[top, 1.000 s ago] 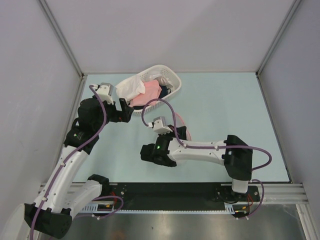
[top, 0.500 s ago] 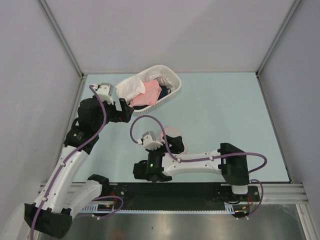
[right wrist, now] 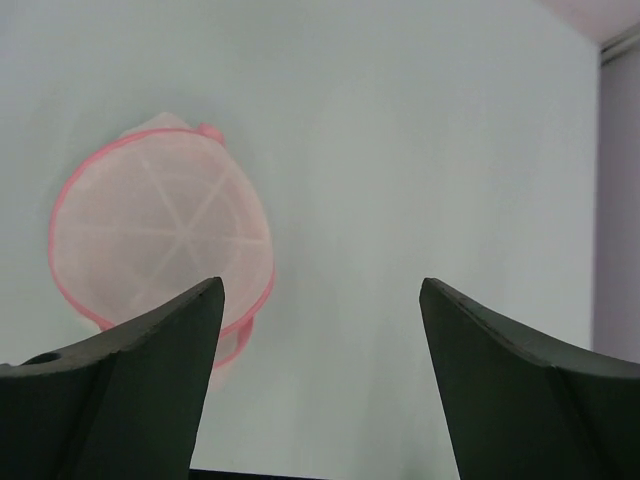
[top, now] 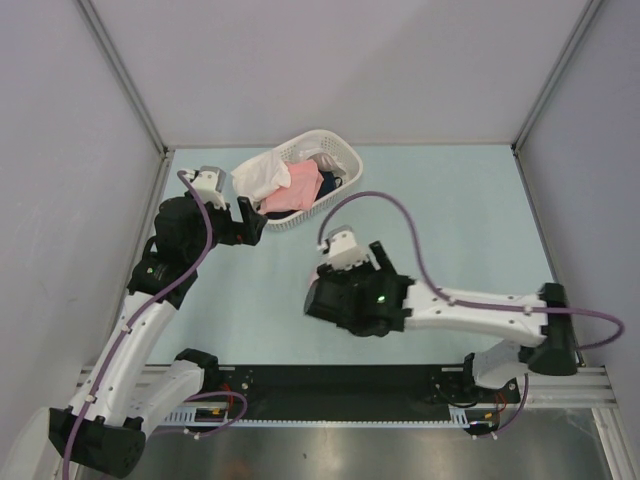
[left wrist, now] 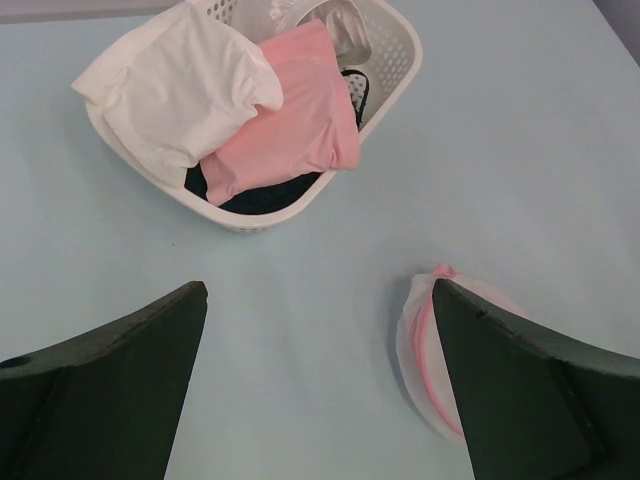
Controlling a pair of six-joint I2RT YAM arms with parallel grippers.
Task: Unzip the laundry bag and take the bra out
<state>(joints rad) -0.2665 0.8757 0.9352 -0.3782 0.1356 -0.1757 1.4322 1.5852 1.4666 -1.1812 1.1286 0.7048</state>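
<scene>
One pale blue counter (top: 470, 220) carried everything. Two white-and-black arms reached over it. Left end effector (left wrist: 320, 390) hovered at the far left, fingers spread wide, holding nothing. Right end effector (right wrist: 320, 380) hung mid-counter, likewise spread wide and empty.

White lattice plastic basket (left wrist: 400, 70) sat at the far side, just ahead of the left end effector. Inside it, a crumpled white cloth (left wrist: 180, 90) touched a folded salmon-pink fabric piece, judged to be a plain cloth, as no straps showed. A dark blue cloth (left wrist: 260, 195) lay under both.

Small round white mesh laundry bag (right wrist: 160, 240) with pink zip edging lay on the counter, apart from the basket. It sat below the right end effector and was hidden by that wrist in the top view. It looked see-through and empty, its rims seemingly parted at one edge, so the task seemed near done.

Risks: a low sweep of the right end effector could catch the light mesh and drag it. The left one, if dropped, could snag the lattice rim or pull a cloth out.
</scene>
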